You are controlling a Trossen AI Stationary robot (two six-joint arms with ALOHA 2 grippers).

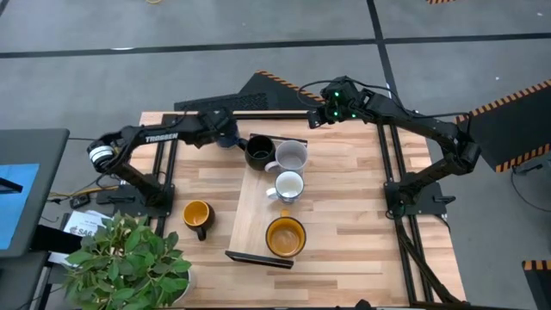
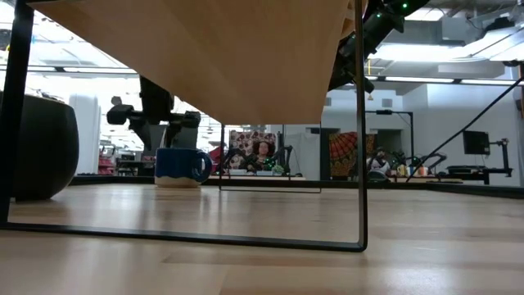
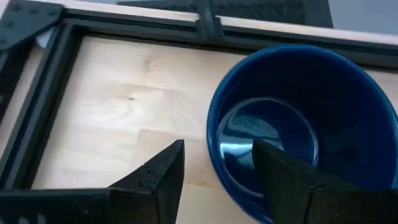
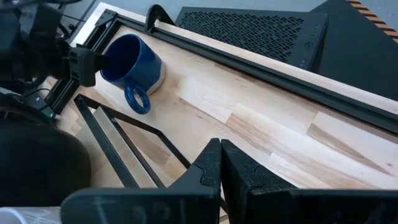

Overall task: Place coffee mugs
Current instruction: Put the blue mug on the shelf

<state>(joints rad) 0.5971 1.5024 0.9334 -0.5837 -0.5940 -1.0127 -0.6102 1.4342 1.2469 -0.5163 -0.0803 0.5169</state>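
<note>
Over blue mug (image 3: 298,124), left pincer (image 3: 214,165) astride rim

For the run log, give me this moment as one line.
left gripper: open, astride blue mug rim | right gripper: shut, idle, far edge

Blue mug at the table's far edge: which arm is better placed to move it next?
Left. The left gripper is open astride the blue mug rim; the right gripper is shut, farther off.

- Grey floor (image 1: 258,26) crossed by dark seam lines, with orange-and-black hazard tape (image 1: 516,93) at the right.
- Potted leafy plant (image 1: 129,258) beside the table's near left corner.
- Bright ceiling lights (image 2: 458,53) over a cluttered workshop with a dark monitor (image 2: 476,142).
</note>
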